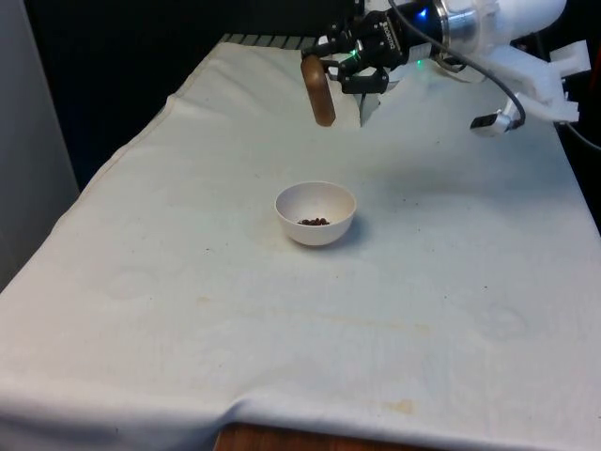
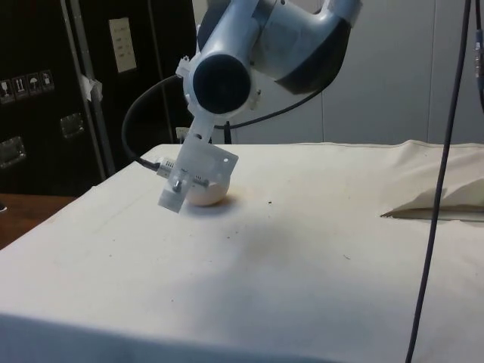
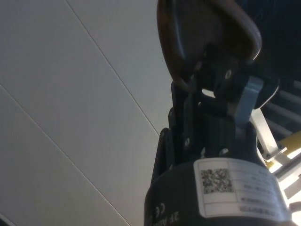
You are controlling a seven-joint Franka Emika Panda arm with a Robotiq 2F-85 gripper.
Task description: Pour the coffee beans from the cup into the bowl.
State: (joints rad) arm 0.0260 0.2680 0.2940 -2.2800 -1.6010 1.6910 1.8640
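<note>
A white bowl (image 1: 315,235) stands near the middle of the table with a small heap of dark coffee beans (image 1: 315,222) in its bottom. High above and behind it my gripper (image 1: 320,59) is shut on the rim of a brown cup (image 1: 320,92), which hangs turned on its side. In the wrist view the brown cup (image 3: 207,28) sits clamped between the black fingers (image 3: 186,101) against a pale ceiling. In the side view the arm covers most of the bowl (image 2: 208,198), and only its lower curve shows.
The white cloth (image 1: 188,310) covers the whole table, with a raised fold (image 2: 439,203) at the robot's end. A black cable (image 1: 493,85) loops off the wrist. The table's wooden front edge (image 1: 282,440) peeks out under the cloth.
</note>
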